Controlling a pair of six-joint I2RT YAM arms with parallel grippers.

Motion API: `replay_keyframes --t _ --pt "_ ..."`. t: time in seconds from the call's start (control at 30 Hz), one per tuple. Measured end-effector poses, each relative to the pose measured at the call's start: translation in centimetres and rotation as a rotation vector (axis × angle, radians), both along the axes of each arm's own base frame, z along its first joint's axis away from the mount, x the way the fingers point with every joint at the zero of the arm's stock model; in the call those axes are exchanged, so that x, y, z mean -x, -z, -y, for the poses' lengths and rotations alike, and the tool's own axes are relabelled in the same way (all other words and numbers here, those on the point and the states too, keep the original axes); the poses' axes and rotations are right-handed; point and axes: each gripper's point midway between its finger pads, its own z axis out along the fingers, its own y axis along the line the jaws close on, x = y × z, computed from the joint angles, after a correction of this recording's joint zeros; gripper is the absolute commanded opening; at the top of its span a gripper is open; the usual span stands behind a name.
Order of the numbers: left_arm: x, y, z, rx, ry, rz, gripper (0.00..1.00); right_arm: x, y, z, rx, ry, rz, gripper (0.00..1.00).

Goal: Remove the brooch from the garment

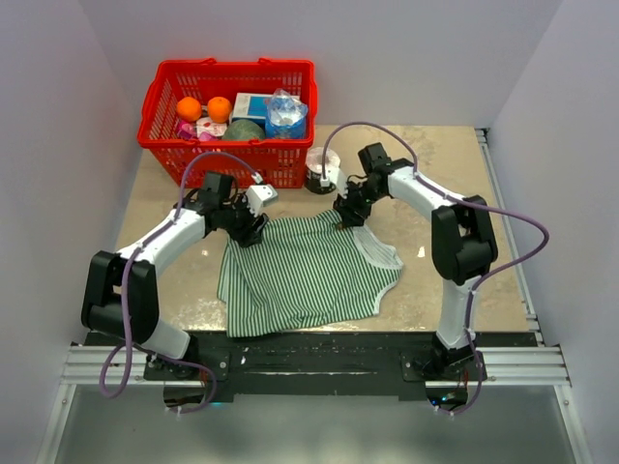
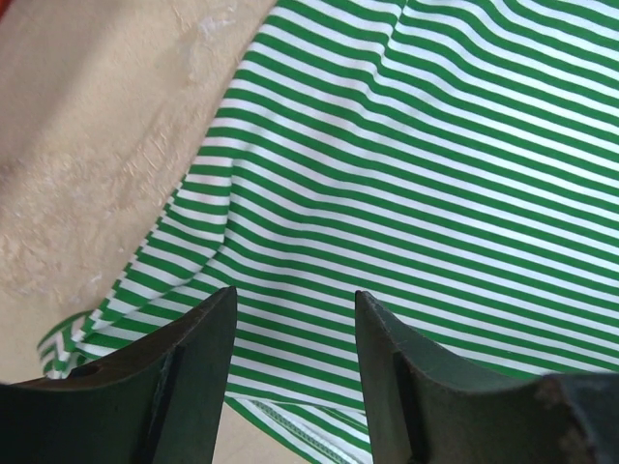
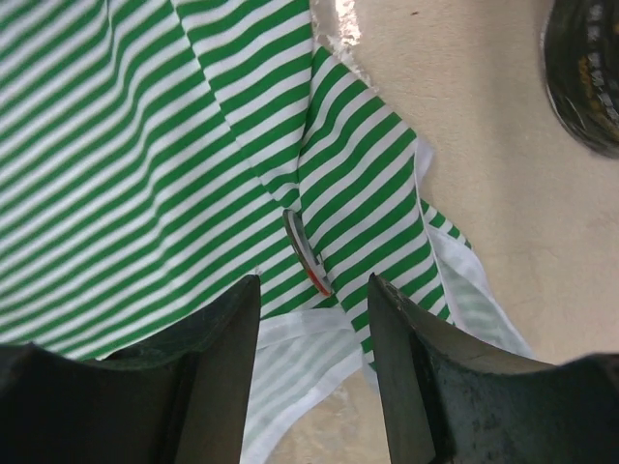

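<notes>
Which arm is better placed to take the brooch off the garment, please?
The right, I'd judge. In its wrist view the brooch sits edge-on in the garment, just ahead of the open right gripper. The open left gripper has only bare garment before it; it could hold that down.

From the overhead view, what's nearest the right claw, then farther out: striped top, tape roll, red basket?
1. Striped top: directly under the right gripper.
2. Tape roll: just behind it.
3. Red basket: farther back, to the left.
</notes>
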Motion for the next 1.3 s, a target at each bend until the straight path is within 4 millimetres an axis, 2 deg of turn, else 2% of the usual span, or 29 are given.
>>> replay_keyframes --t 0.07,0.2,0.43,0.53,0.67,0.73,0.93,1.1,1.23,1.3 --pt "0.3 0.2 -0.1 -0.003 -0.006 -0.018 0.57 0.0 0.7 0.1 0.020 -0.072 0.030 0.50" --pt "0.3 0.3 -0.1 -0.008 -0.005 -0.031 0.56 -0.5 0.7 0.1 0.038 -0.181 0.110 0.44" --pt "0.3 1.5 -0.3 -0.029 -0.012 -0.064 0.56 -0.2 1.0 0.2 0.081 -0.291 0.156 0.35" --pt "0.1 1.5 -0.5 -0.037 -0.016 -0.062 0.56 0.1 1.1 0.0 0.085 -0.319 0.161 0.35" --pt "-0.3 1.3 -0.3 -0.035 -0.017 -0.056 0.56 0.4 1.3 -0.2 0.088 -0.339 0.151 0.20" --pt "-0.5 1.3 -0.3 -0.034 -0.017 -0.056 0.56 0.5 1.6 -0.3 0.091 -0.345 0.138 0.18" --pt "-1.1 1.3 -0.1 -0.032 -0.017 -0.056 0.56 0.5 2.5 -0.5 0.094 -0.330 0.098 0.01" --pt "-1.6 0.9 0.1 -0.025 -0.017 -0.042 0.56 0.5 1.3 -0.9 0.073 -0.270 0.034 0.00" --pt "-1.9 0.5 0.3 -0.010 -0.018 -0.007 0.57 -0.3 -1.1 -2.8 -0.038 -0.180 -0.102 0.00" --pt "-1.6 0.2 0.3 -0.004 -0.017 0.018 0.56 0.1 -1.6 -3.5 -0.089 -0.139 -0.199 0.00"
